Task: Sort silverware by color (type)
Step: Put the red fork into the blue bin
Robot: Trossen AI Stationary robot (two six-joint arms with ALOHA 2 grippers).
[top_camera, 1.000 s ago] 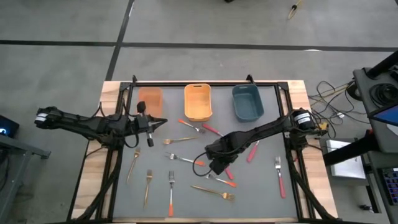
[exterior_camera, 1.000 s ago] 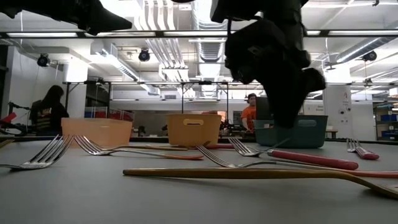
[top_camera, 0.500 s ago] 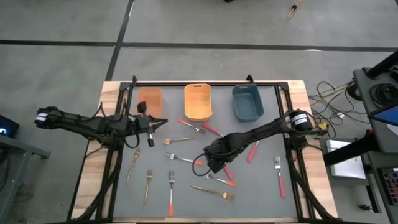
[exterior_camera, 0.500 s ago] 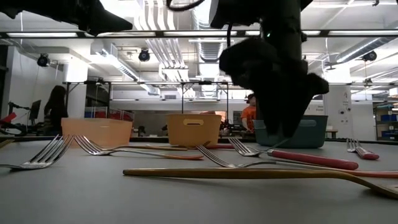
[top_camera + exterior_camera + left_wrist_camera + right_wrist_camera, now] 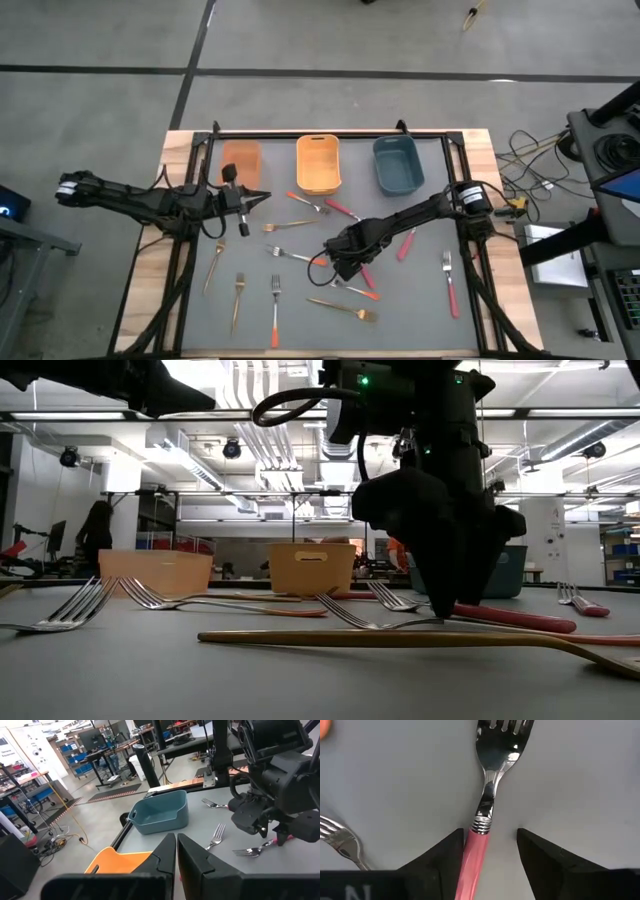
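1. A pink-handled fork point(image 5: 482, 815) was seen lying flat on the grey desk point(image 5: 420, 300), near the middle of it, with its silver tines pointing away from the right tool point(image 5: 487, 852).
2. The right tool point(image 5: 338, 264) was lowered over this fork with its two dark fingers point(image 5: 540, 857) spread apart, one on each side of the pink handle; the fork was straddled but not clamped.
3. Just beside it, the tines of another silver fork point(image 5: 340, 840) were seen on the desk.
4. More forks were scattered over the desk: gold ones point(image 5: 343, 308) nearer the front edge, orange-handled ones point(image 5: 275, 310), and a red-pink one point(image 5: 451, 285) at the right side.
5. Three bins were lined up along the far edge: a pale orange bin point(image 5: 241, 162), a yellow-orange bin point(image 5: 318, 163) and a blue bin point(image 5: 398, 164).
6. The left tool point(image 5: 243, 200) was held above the left part of the desk, near the pale orange bin, with its fingers pressed shut and nothing between them.
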